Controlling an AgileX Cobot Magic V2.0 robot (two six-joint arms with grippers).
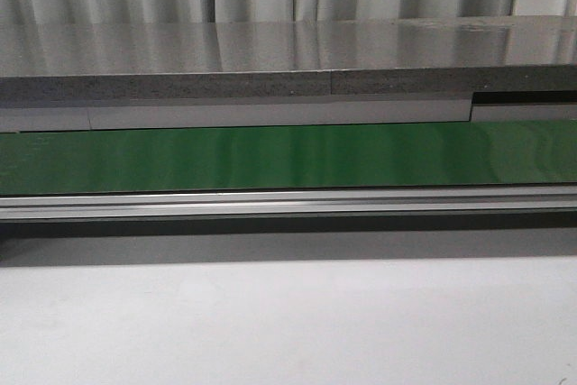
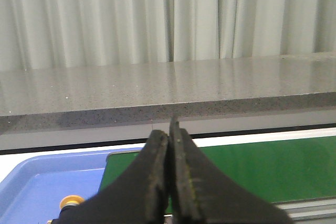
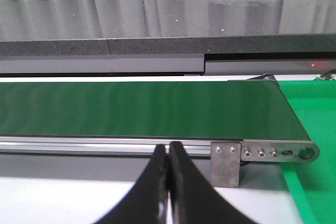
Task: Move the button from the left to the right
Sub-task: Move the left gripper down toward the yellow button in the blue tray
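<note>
The button (image 2: 71,201) shows only as a round yellow-orange head low in the blue tray (image 2: 37,182), in the left wrist view, partly cut off by my left finger. My left gripper (image 2: 169,132) is shut with nothing between its fingers, above the tray's edge and the end of the green belt (image 2: 262,166). My right gripper (image 3: 168,148) is shut and empty too, in front of the belt's aluminium rail (image 3: 105,145). Neither gripper nor the button appears in the front view.
The green conveyor belt (image 1: 288,155) runs across the front view behind an aluminium rail (image 1: 288,203). A grey stone-like shelf (image 1: 270,65) lies beyond it. A green bin (image 3: 310,182) sits past the belt's right end, by a metal bracket (image 3: 226,163). White tabletop (image 1: 288,322) lies in front.
</note>
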